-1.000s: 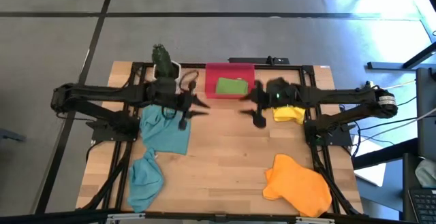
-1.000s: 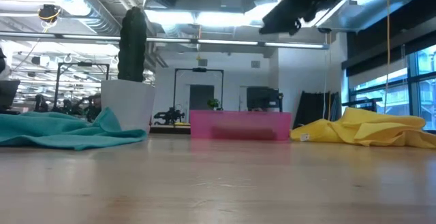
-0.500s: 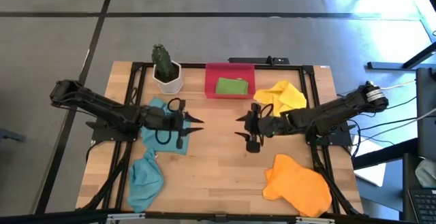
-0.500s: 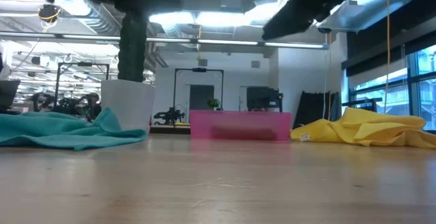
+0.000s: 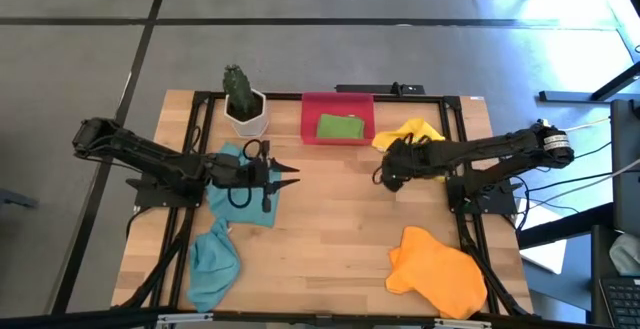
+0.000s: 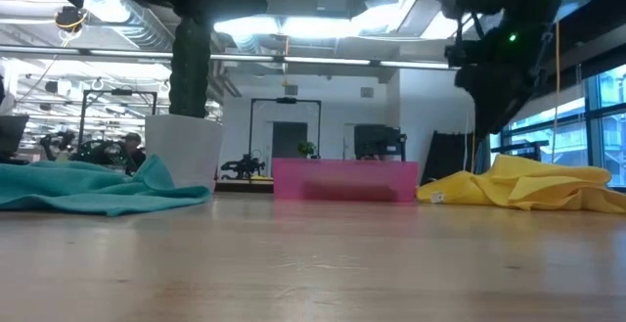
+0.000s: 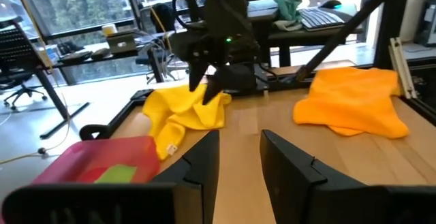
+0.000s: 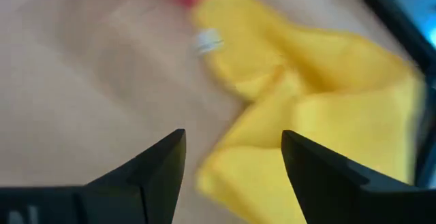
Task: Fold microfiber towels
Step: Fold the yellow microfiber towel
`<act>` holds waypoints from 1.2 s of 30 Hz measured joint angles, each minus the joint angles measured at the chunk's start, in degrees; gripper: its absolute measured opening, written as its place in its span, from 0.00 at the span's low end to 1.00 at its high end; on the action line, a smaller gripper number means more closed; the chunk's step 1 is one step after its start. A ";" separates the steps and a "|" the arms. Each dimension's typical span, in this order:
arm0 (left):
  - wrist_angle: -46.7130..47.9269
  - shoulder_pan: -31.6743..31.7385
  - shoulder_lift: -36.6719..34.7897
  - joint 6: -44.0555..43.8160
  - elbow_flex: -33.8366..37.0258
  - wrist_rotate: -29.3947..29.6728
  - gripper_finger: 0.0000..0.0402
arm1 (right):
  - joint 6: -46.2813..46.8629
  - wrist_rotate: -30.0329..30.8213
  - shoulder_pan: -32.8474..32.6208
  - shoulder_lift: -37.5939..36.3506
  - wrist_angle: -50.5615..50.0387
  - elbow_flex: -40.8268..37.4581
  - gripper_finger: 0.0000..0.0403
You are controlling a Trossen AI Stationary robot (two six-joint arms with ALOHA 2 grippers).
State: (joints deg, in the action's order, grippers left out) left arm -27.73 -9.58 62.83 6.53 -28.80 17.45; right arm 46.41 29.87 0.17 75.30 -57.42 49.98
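Observation:
A yellow towel (image 5: 412,134) lies crumpled at the table's far right. My right gripper (image 8: 231,139) hovers open above its near-left edge (image 7: 204,108), pointing steeply down and touching nothing. My left gripper (image 5: 285,174) stands open and level above the table, pointing right. It is just right of a teal towel (image 5: 240,197) and nothing is between its fingers (image 7: 238,163). A second teal towel (image 5: 213,259) lies near left and an orange towel (image 5: 435,274) near right. A folded green towel (image 5: 340,127) sits in the red tray (image 5: 312,119).
A potted cactus (image 5: 243,104) stands at the far left beside the tray. Bare wood (image 5: 330,229) stretches across the table's middle between the towels. In the low view the tray (image 6: 342,180) stands between the teal towel (image 6: 88,185) and the yellow towel (image 6: 528,190).
Both grippers have come down. My left gripper then stayed still beside the teal towel. My right gripper has swung toward the table's right, over the yellow towel's edge, rolling and tipping from level to pointing steeply down.

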 joint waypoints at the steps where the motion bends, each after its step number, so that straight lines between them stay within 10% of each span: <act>1: 0.00 0.19 0.00 -0.10 0.00 0.00 0.24 | 1.24 0.99 1.19 0.03 -0.26 0.00 0.60; 20: 1.18 -1.28 0.04 -0.25 0.00 -0.22 0.24 | -9.09 2.67 15.70 4.37 9.93 -10.42 0.59; 36: 1.41 -1.30 0.22 -1.82 0.00 -0.17 0.24 | -15.42 3.03 18.11 8.65 12.45 -10.63 0.20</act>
State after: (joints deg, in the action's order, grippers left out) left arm -26.32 -10.87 63.05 4.72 -28.80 17.28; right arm 30.99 32.91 18.28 83.95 -44.97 39.34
